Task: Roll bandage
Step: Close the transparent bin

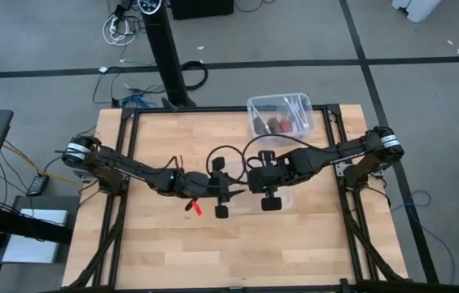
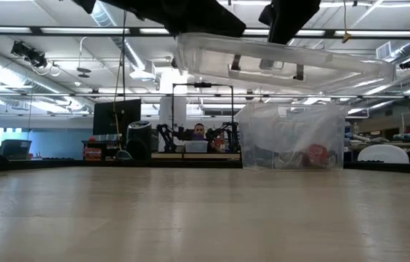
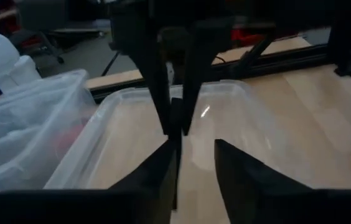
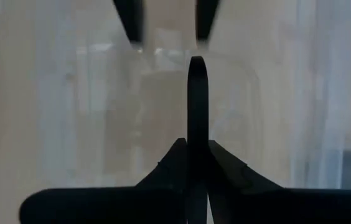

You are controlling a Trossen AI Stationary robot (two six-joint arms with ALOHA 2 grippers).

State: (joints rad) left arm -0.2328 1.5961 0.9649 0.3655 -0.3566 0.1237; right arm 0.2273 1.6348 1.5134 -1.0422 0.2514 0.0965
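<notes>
The right gripper (image 4: 197, 149) is closed tightly on a thin black piece at the middle of a clear, shallow rectangular plastic lid (image 2: 285, 62) and holds it in the air above the middle of the light wooden table (image 1: 172, 252). The left gripper (image 3: 194, 155) is just beside it at the same black piece, with its fingers apart and nothing between them.

We cannot find the black fabric bandage with certainty. Something dark lies among red things inside the clear plastic box (image 1: 250, 104) at the far edge of the table, and it may be the bandage.

We think the risk is the thin pinch. The lid hangs from the black piece near its middle, so it could turn or slip out and fall on the table.
</notes>
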